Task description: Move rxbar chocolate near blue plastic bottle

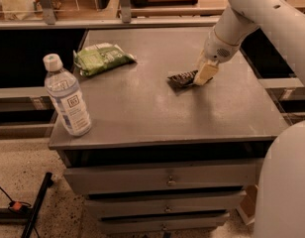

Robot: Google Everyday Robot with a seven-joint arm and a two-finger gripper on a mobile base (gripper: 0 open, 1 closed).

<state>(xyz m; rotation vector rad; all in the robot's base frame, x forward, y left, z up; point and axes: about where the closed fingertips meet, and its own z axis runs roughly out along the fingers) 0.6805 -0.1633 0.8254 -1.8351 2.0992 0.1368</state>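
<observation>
The rxbar chocolate (181,79), a small dark flat bar, lies on the grey cabinet top (142,108), right of centre. My gripper (203,75) is down at the bar's right end, touching or covering it, with the white arm reaching in from the upper right. The blue plastic bottle (67,98), clear with a white cap and white label, stands upright at the front left corner of the top, far from the bar.
A green crinkly snack bag (100,57) lies at the back left of the top. Drawers (167,180) run below the front edge. The robot's white body (286,187) fills the lower right. A black stand leg (36,202) lies on the floor at left.
</observation>
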